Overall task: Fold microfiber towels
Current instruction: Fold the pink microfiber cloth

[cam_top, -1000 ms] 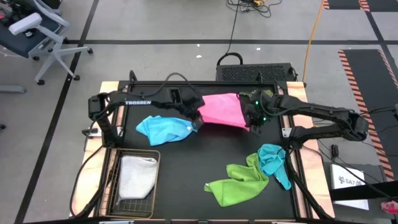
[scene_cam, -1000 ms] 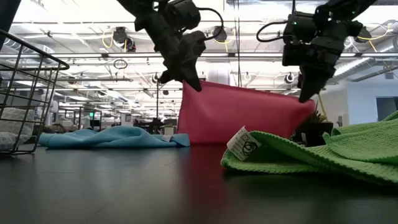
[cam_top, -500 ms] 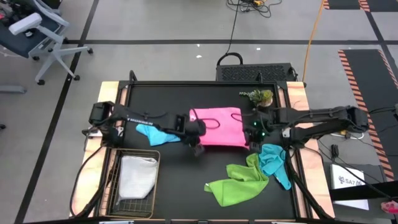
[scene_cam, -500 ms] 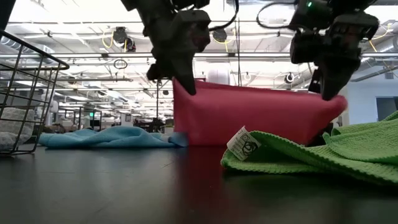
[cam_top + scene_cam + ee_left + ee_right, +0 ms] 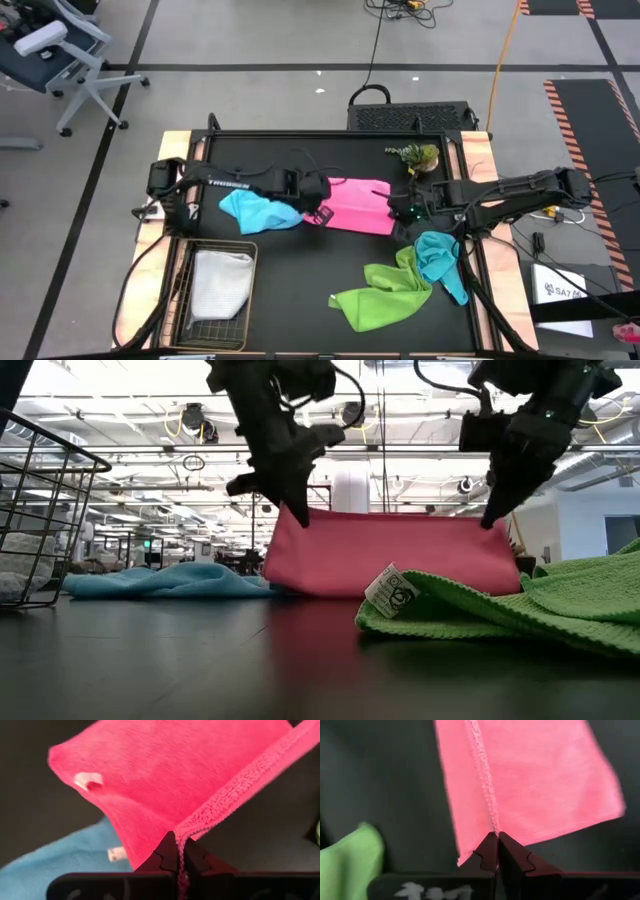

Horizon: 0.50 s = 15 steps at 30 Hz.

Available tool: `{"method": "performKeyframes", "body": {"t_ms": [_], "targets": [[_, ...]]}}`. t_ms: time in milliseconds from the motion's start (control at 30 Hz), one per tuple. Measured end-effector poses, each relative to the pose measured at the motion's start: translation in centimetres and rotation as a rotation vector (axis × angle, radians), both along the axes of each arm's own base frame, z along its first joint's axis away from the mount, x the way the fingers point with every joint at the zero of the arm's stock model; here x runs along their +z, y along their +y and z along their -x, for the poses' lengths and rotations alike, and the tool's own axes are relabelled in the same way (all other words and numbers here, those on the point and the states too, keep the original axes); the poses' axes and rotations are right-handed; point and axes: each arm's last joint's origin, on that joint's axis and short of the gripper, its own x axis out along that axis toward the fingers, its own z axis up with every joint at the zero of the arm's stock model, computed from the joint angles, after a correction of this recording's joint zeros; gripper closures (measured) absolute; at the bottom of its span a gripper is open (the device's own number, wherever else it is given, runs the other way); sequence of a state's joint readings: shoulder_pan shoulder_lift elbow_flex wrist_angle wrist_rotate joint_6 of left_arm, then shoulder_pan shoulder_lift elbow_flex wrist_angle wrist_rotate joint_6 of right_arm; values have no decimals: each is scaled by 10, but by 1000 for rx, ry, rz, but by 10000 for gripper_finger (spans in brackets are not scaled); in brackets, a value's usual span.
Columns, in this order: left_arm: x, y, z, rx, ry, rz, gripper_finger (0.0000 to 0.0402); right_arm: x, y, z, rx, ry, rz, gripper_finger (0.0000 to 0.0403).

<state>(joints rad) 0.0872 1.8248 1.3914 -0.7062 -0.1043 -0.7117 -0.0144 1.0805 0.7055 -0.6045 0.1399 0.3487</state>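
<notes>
A soft pink microfiber towel (image 5: pixel 357 205) is held stretched above the middle of the black table (image 5: pixel 340 265), between a light blue cloth (image 5: pixel 258 211) and a teal one (image 5: pixel 437 255). Its 2 upper corners are pinched by the left gripper (image 5: pixel 294 510) and right gripper (image 5: pixel 493 515), fingers clamped tight on the hem.

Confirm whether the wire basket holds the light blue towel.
No, the basket holds a pale grey-white towel; the light blue towel lies on the table.

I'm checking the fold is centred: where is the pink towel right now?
In the high view the pink towel hangs mid-table, held between the left gripper and right gripper, with the light blue towel to its left.
</notes>
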Motion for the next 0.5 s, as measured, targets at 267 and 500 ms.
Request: {"method": "performKeyframes", "body": {"t_ms": [267, 500], "targets": [[-6, 38, -1, 25, -3, -20, 401, 2, -30, 0, -34, -8, 119, 403], [-43, 55, -12, -4, 46, 5, 401, -2, -55, -4, -55, -3, 179, 403]]}}
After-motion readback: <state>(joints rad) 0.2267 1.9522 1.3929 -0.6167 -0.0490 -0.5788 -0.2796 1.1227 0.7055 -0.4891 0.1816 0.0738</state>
